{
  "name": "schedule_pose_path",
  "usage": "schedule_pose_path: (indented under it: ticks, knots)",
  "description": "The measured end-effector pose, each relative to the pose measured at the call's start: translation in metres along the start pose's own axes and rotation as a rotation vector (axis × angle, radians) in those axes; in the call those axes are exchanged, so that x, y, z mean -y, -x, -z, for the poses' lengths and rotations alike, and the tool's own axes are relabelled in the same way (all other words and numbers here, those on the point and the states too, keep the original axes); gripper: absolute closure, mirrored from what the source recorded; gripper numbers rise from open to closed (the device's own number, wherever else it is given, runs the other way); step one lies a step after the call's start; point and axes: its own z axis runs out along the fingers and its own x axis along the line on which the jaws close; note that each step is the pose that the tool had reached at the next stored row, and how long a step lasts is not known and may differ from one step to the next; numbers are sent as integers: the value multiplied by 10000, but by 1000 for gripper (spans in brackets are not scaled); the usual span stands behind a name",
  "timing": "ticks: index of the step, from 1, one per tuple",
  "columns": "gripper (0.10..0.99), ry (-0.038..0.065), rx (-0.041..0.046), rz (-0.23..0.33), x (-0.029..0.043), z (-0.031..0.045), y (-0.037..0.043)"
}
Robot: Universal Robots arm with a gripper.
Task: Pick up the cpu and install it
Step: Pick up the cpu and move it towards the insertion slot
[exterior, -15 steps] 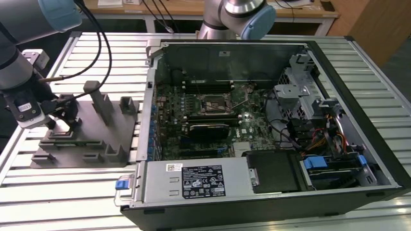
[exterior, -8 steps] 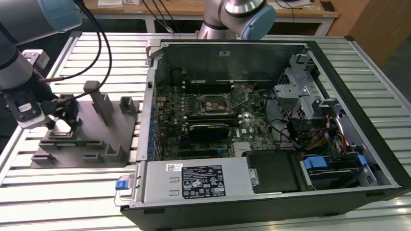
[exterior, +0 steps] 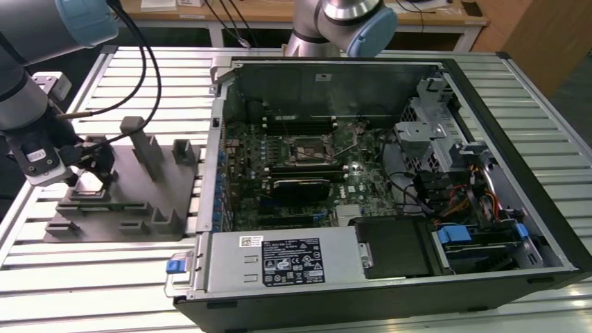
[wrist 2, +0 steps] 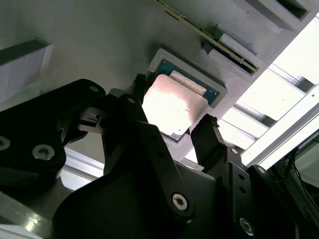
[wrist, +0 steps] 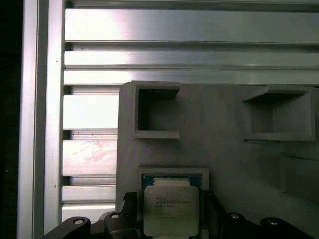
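Straddling the cpu [wrist 2: 174, 107], seated in grey holder [wrist: 224, 144], end effector [wrist 2: 173, 99] spread, fingers [wrist 2: 212, 137] beside its edges.

Square metal cpu [wrist: 171, 209] lies in a recess of the grey moulded block [exterior: 129, 215], my gripper [wrist 2: 173, 103] astride it. The block sits on the slatted metal table [exterior: 102, 277], at the exterior view's left of the open computer case [exterior: 333, 83].

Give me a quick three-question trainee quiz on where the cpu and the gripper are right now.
1. True or false: the cpu sits in the motherboard socket.
2. The gripper is nearest to: A) the power supply, B) the cpu, C) the drive cage.
3. Fill in: the cpu lies in a recess of the grey ___, outside the computer case.

Key: 1 false; 2 B; 3 fixture.
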Motion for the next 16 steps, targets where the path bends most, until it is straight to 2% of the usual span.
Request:
schedule_pose_path:
  ticks: [12,13,14,16]
  knots:
    - [439,-33,-4,42,0,-1,-4]
    - [455,-33,-4,42,0,-1,-4]
    - [518,-34,-5,42,0,-1,-4]
    - [549,-34,-5,42,0,-1,-4]
